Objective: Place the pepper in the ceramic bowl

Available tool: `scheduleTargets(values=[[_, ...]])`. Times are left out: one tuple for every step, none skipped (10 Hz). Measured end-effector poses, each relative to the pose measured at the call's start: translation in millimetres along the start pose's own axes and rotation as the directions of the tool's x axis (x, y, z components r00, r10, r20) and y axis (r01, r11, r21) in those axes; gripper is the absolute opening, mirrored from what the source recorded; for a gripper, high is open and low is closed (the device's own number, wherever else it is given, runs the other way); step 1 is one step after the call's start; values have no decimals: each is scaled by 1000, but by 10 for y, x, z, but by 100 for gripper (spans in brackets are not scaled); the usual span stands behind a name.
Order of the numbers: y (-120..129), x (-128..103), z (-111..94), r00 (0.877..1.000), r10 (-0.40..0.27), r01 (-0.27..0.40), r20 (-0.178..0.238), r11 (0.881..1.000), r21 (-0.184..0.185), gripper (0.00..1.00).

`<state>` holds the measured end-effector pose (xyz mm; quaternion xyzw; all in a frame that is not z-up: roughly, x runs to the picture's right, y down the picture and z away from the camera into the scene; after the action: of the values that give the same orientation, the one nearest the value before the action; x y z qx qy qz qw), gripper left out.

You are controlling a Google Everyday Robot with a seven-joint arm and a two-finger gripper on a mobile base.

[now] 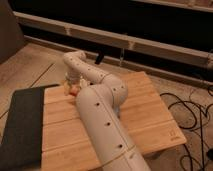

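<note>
My white arm reaches from the bottom of the camera view to the far left part of the wooden table. The gripper hangs low over the table's far left edge, mostly hidden by the wrist. A small orange-red bit, apparently the pepper, shows right at the gripper, touching or just under it. The black ceramic bowl is not visible; the arm covers the spot to the right of the gripper.
A dark grey panel lies along the table's left side. Black cables run over the floor at the right. A low rail and dark wall stand behind the table.
</note>
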<state>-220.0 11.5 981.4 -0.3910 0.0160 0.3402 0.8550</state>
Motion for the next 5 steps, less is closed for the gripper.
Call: scheduleTargets(values=[[17, 44, 53, 1000, 4, -4, -16, 1000, -7, 65], [44, 74, 96, 1000, 7, -8, -29, 1000, -15, 65], [64, 104, 133, 999, 12, -13, -42, 1000, -23, 64], [67, 112, 137, 999, 16, -17, -45, 999, -28, 60], [76, 129, 138, 999, 20, -22, -49, 999, -39, 46]])
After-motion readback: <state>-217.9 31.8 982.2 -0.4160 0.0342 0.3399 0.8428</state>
